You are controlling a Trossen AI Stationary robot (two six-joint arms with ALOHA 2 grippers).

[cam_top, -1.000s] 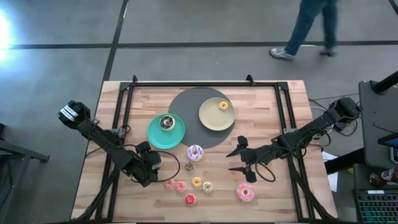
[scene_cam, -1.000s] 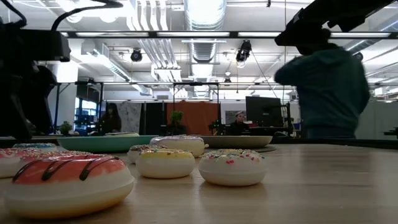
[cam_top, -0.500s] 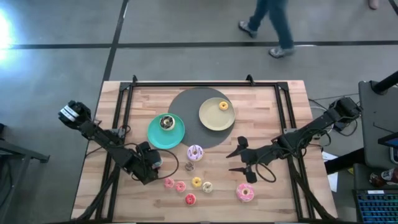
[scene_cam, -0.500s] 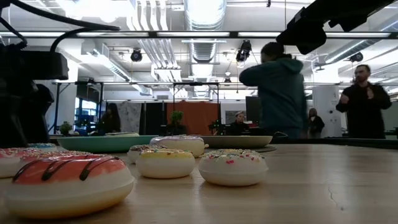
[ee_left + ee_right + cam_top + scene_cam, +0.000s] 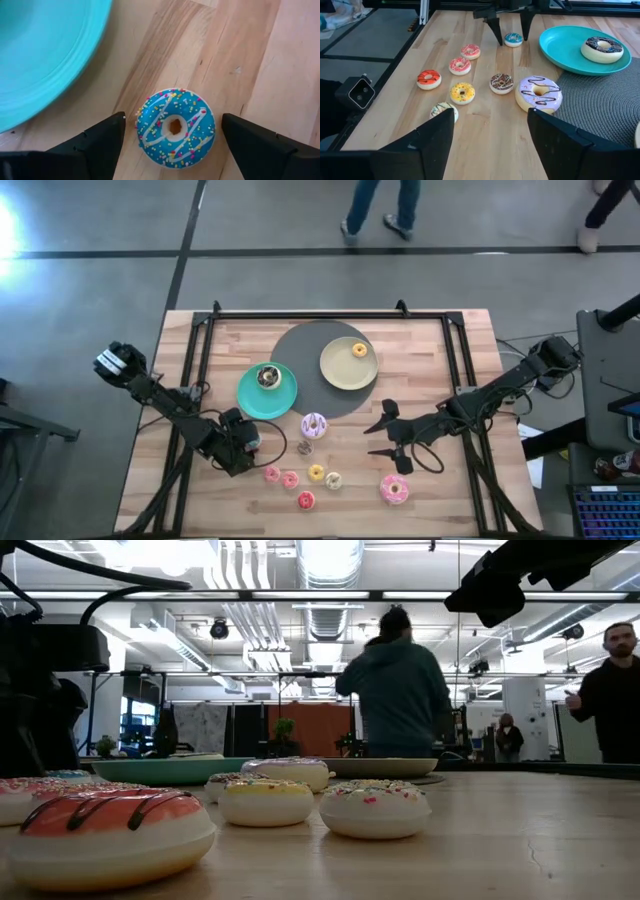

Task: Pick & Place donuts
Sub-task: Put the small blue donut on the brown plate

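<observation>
Straddling the blue-iced donut (image 5: 175, 127) with your left gripper (image 5: 172, 131), fingers spread, nothing grasped | donut on bare wood just beside the teal plate (image 5: 45, 55) | next: lower, clench, lift | right gripper (image 5: 385, 438) waits released, mid-table.

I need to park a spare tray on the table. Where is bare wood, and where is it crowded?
The strip between the table's far edge and the grey mat is bare, as are both far corners. The near middle is crowded: small donuts lie between the left end effector and right end effector.
</observation>
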